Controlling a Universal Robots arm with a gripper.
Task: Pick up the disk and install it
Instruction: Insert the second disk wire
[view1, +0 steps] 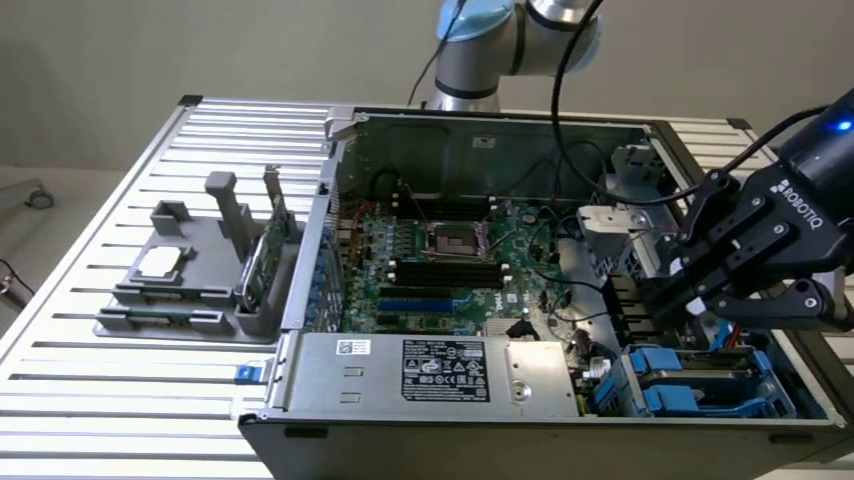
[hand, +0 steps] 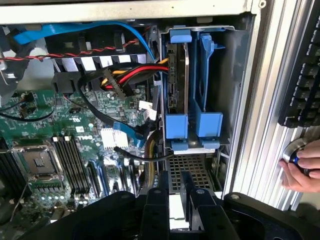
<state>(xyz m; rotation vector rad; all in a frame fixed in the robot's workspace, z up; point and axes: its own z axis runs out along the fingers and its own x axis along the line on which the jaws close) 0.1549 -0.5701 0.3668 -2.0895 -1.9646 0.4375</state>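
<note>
Where bay (hand: 227, 90) sits, disk (hand: 176, 75) inside.

Even, soft overhead light; case (view1: 561, 300) interior dim, pincer (hand: 177, 200) blurred at six o'clock, mild glare on ribbed desk (view1: 80, 390).

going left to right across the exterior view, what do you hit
Grey holder with a small square chip → upright green card → open computer case with its motherboard → blue drive bay holding the disk, with the gripper above it.
</note>
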